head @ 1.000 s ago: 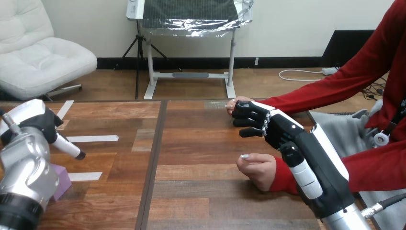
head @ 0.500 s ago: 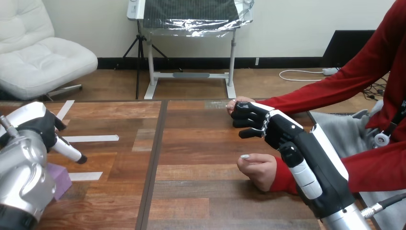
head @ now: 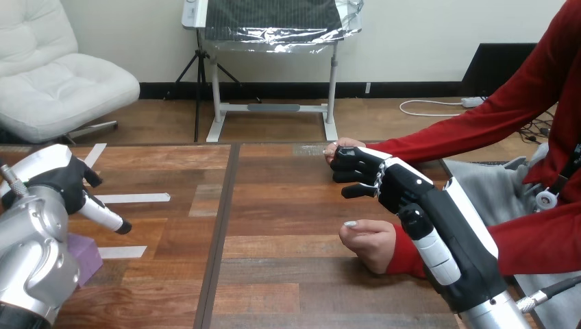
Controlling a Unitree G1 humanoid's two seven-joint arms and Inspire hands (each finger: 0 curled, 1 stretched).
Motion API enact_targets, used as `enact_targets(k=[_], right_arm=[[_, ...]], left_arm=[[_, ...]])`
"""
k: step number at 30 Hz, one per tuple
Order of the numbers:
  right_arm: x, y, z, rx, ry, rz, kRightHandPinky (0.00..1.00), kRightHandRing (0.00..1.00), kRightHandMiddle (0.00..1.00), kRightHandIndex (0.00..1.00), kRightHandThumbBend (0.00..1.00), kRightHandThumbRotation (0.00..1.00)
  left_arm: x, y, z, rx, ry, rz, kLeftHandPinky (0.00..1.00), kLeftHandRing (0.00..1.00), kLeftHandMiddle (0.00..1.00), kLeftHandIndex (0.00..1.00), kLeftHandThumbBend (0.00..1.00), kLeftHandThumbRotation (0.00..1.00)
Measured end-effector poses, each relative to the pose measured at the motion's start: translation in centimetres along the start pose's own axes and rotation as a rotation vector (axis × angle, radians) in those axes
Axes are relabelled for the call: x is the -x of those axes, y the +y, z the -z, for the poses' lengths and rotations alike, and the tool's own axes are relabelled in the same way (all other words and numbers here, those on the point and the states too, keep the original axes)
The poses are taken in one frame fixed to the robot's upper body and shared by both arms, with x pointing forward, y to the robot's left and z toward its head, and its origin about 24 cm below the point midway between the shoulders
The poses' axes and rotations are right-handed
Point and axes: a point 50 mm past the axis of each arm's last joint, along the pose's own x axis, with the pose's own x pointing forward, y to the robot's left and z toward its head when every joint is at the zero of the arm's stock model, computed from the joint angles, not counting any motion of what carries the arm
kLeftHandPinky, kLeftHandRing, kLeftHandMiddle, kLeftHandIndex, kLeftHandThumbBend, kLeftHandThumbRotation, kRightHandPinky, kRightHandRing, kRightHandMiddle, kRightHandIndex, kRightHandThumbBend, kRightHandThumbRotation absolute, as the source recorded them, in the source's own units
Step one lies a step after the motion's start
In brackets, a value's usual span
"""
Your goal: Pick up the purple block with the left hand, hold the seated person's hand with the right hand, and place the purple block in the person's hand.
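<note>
Start from the purple block (head: 87, 252). It lies flat on the desk (head: 274, 205), half hidden behind your left forearm (head: 34, 257), which comes in nearer to you than the block. A strip of white tape (head: 122, 251) lies just right of the block. Your left hand (head: 62, 179) hangs just beyond the block and above it, not touching. The thumb shows straight, with a bent fingertip beside it, and the hand holds nothing.

The pickup is not yet done, and it looks like the step in hand. To do it well, draw the hand toward you and down until the palm is over the block. Spread the fingers wide enough to straddle it, and close only once it sits between thumb and fingers. The forearm hides much of the block, so go slowly.

Well to the right of the block, the person's nearer hand (head: 370, 245) rests on the desk as a fist. Farther right and beyond it, your right hand (head: 397, 184) hovers high above the desk, its fingers open and holding nothing. Keep that hand steady while the left arm works.
</note>
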Motion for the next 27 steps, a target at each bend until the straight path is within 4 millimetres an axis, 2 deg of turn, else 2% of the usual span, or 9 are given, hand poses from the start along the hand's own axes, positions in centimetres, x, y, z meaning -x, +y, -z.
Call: enact_targets(k=[13, 27], right_arm=[[0.0, 0.0, 0.0, 0.0, 0.0, 0.0, 0.73, 0.79, 0.81, 0.81, 0.81, 1.0], [0.0, 0.0, 0.0, -0.001, 0.0, 0.0, 0.74, 0.79, 0.81, 0.81, 0.82, 1.0]], left_arm=[[0.2, -0.2, 0.5, -0.003, 0.018, 0.001, 0.52, 0.72, 0.78, 0.79, 0.83, 0.16], [0.2, -0.6, 1.3, -0.027, 0.068, -0.016, 0.65, 0.8, 0.84, 0.83, 0.84, 0.16]])
